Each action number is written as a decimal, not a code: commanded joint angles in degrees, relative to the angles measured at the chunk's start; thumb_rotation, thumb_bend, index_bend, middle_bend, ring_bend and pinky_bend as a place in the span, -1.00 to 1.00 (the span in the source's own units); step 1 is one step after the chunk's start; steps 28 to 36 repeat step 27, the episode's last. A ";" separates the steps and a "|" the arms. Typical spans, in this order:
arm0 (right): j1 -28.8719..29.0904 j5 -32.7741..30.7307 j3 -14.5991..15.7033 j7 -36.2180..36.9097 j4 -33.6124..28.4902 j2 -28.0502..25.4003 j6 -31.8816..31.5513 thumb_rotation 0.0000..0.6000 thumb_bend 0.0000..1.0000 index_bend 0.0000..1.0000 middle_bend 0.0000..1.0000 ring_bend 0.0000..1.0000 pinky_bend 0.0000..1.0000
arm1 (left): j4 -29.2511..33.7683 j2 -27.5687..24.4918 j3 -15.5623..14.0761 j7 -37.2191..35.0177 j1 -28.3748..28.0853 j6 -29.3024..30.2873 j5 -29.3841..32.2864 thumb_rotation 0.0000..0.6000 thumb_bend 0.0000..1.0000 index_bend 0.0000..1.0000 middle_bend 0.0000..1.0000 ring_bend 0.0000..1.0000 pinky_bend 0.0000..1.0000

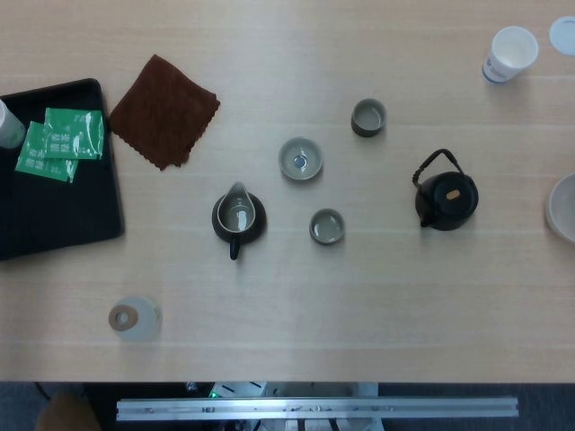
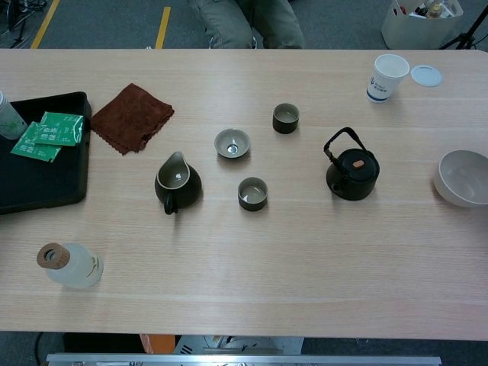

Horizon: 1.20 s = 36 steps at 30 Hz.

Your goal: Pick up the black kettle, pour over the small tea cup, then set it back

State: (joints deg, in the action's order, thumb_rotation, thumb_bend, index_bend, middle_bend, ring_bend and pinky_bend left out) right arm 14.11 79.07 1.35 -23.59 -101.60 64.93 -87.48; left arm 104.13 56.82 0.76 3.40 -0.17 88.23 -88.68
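The black kettle (image 1: 446, 199) (image 2: 352, 173) stands upright on the table at the right of the centre, its wire handle raised and nothing touching it. Left of it sit small tea cups: one dark cup (image 1: 368, 118) (image 2: 286, 117) farther back, one (image 1: 327, 226) (image 2: 252, 194) nearer the front, and a shallow pale cup (image 1: 300, 158) (image 2: 232, 142). Neither hand shows in the head view or the chest view.
A dark pouring pitcher (image 1: 238, 216) (image 2: 178, 182) stands left of the cups. A brown cloth (image 1: 165, 110), a black tray (image 1: 54, 215) with green packets, a bottle (image 2: 67, 264), a paper cup (image 2: 387, 75), its lid (image 2: 426, 75) and a white bowl (image 2: 463, 178) lie around.
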 commanded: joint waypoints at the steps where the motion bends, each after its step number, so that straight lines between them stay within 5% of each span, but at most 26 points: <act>1: -2.13 1.10 0.81 1.27 0.17 -0.72 -1.56 0.97 -0.18 -0.89 -0.69 -0.95 -0.91 | -0.13 0.27 -0.01 0.11 0.03 0.25 -0.18 1.00 -0.28 -0.69 -0.79 -0.94 -0.90; 36: -8.58 1.93 -1.11 5.96 1.43 -2.46 -2.98 0.97 -0.18 -0.89 -0.69 -0.95 -0.91 | -0.10 0.51 -0.17 0.02 0.37 1.27 -0.26 1.00 -0.28 -0.69 -0.79 -0.94 -0.90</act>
